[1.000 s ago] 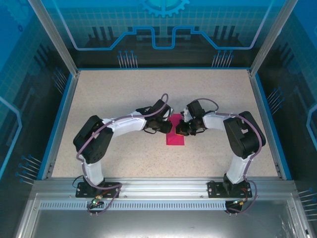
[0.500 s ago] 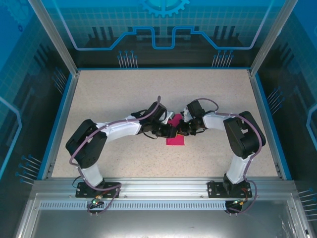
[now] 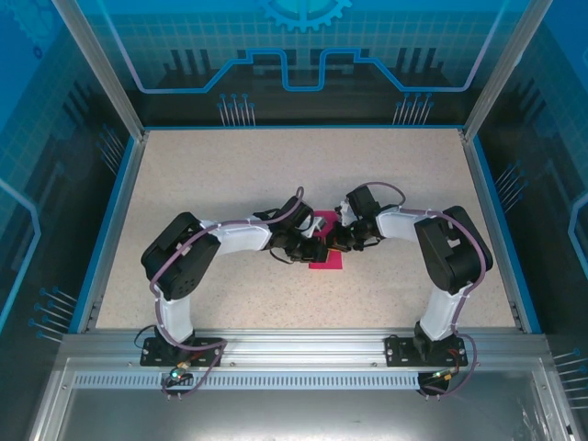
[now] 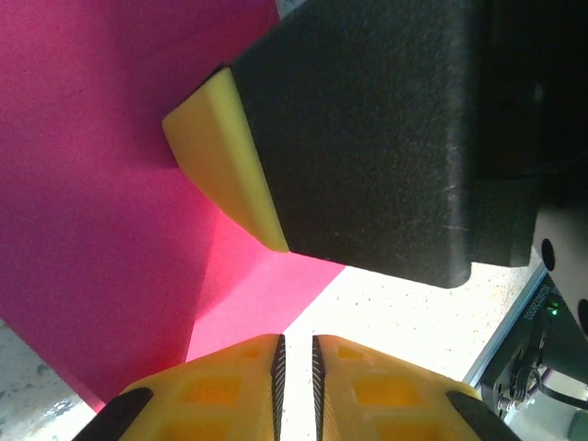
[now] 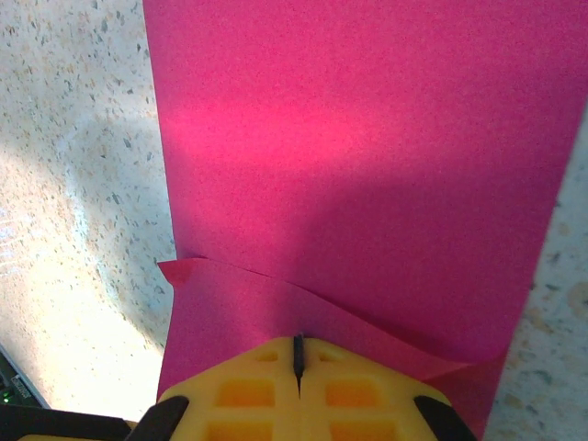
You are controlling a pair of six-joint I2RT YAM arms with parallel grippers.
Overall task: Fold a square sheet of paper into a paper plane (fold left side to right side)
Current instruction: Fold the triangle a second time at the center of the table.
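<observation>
Both arms reach inward to the centre of the speckled table (image 3: 230,175). The left gripper (image 3: 310,246) and right gripper (image 3: 334,242) meet over the magenta sheet of paper (image 3: 326,262), partly covering it.

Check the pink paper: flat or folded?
Folded. In the right wrist view the paper has a second layer's edge crossing it near the right gripper; the left wrist view shows a crease.
</observation>
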